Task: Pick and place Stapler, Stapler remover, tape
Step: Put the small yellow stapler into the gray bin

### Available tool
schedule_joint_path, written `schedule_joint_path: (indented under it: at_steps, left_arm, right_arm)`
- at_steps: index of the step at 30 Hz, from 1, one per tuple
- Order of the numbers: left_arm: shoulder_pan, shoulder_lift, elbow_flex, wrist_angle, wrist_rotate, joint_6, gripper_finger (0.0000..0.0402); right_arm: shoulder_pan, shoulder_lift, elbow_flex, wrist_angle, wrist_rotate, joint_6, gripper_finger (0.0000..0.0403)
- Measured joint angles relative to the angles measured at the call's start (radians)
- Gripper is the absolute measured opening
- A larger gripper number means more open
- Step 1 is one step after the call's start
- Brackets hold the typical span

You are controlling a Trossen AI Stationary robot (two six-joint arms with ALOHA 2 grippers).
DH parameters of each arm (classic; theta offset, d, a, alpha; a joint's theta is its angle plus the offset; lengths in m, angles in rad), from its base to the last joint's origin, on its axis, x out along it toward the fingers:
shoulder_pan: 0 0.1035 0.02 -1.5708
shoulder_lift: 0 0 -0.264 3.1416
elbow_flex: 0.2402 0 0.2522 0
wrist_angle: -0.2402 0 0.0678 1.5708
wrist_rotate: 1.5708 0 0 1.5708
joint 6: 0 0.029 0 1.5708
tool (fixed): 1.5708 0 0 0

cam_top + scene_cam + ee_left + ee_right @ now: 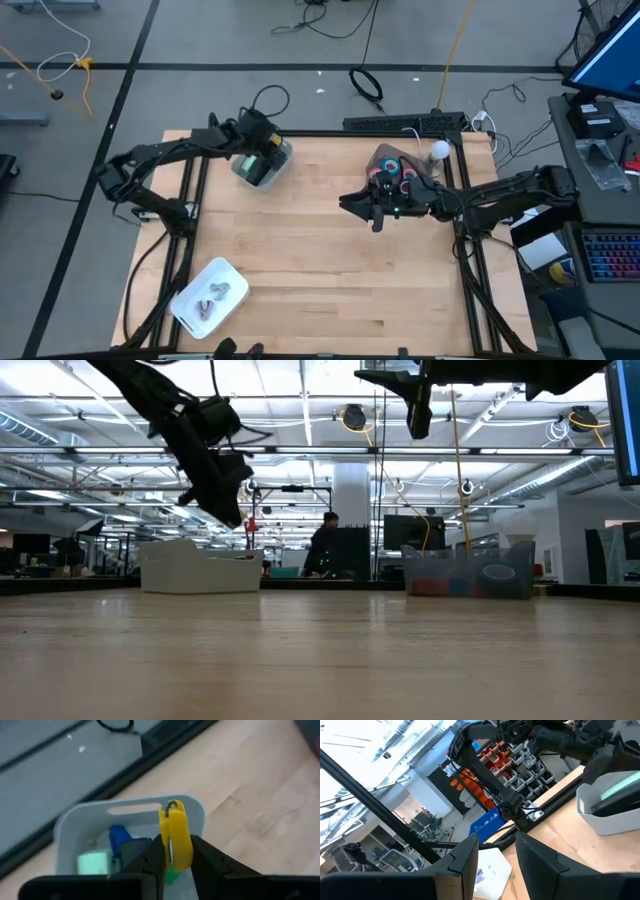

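Your left tool (172, 862) is over the far-left grey bin (262, 168), fingers clamped on a small yellow stapler remover (175, 837); it's up in the air above the bin's opening, not set down. In the left wrist view the bin (65, 827) already holds a blue item (119, 839), a dark one (134, 849) and a pale green one (93, 862); can't tell you what each is.

Your right tool (375, 208) hangs above the tabletop (330, 270) near the middle-right, fingers (465, 857) partly apart with nothing between them.

Tape (398, 181): red and blue rolls sit in the clear bin (385, 158) at the far right of the tabletop, just behind your right tool. Low view shows that bin (470, 575) as translucent with coloured shapes inside.

White tray (208, 296) at the near-left corner has a couple of small grey pieces (212, 295) in it; too small to identify. Low view shows the grey bin (200, 568) at far left, and a person (325, 545) in the room beyond the tabletop.
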Motion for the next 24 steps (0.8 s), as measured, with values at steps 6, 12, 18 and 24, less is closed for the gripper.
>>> schedule_joint_path:
  at_steps: [6,12,18,24]
  left_arm:
    - [-0.008,0.108,0.067,-0.004,0.047,-0.043,0.0067]
    - [-0.020,0.211,0.166,-0.118,0.011,-0.047,0.0071]
    - [-0.036,0.260,0.200,-0.176,0.009,-0.072,0.0069]
    - [-0.052,0.263,0.201,-0.212,-0.005,-0.096,0.0072]
  right_arm:
    - [-0.001,0.000,0.000,-0.011,0.024,0.000,0.0125]
    - [-0.006,0.000,0.000,-0.013,0.027,0.000,0.0125]
    - [-0.007,0.000,0.000,-0.015,0.028,0.000,0.0125]
    - [-0.007,0.000,0.000,-0.015,0.052,-0.011,0.0125]
